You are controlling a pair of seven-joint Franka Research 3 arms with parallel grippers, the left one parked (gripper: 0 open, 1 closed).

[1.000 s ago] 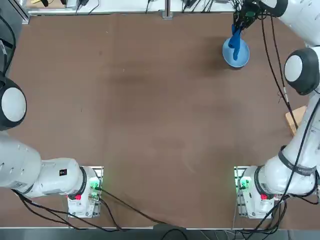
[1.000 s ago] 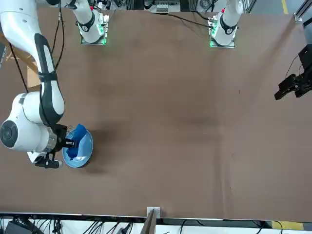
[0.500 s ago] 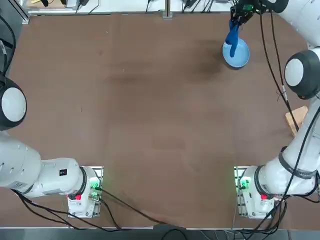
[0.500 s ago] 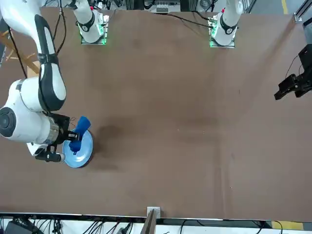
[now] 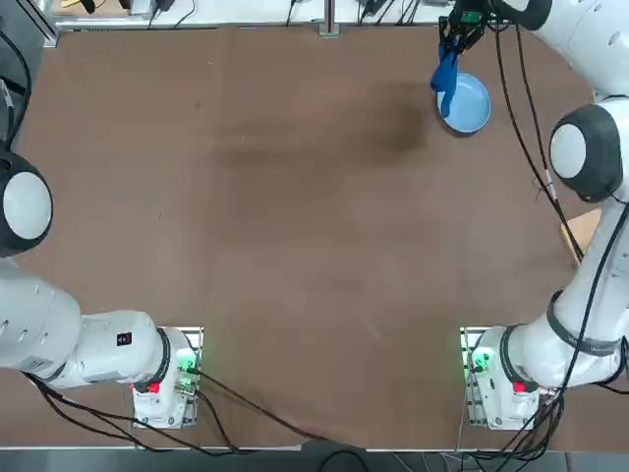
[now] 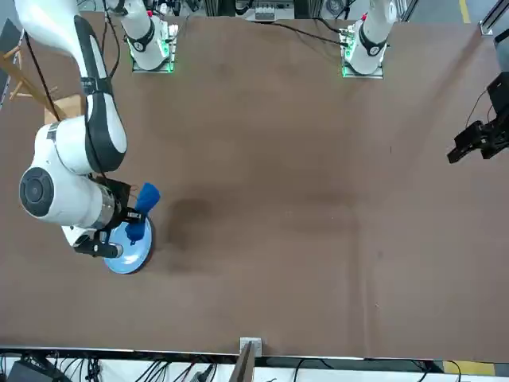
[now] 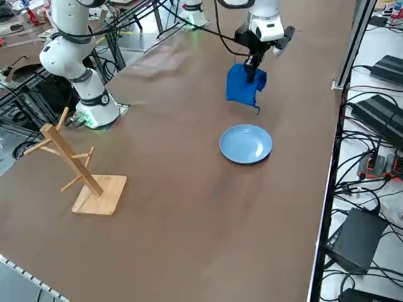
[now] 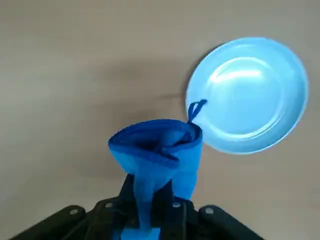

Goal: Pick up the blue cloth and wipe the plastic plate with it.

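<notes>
**Blue cloth held clear of the plate**

Royal-blue fabric hangs pinched in the right gripper [image 7: 254,68], whose fingers are clamped on the blue cloth [image 7: 244,86]; it dangles in the air, touching nothing below. The plastic plate [image 7: 245,143] lies bare on the brown table [image 7: 164,189], off to one side of the cloth rather than beneath it. The cloth is shifting sideways away from the plate, and rising.

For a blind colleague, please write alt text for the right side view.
The right claw holds the blue cloth hanging in the air above the brown table, beside the empty light-blue plastic plate. A wooden rack stands apart.
</notes>
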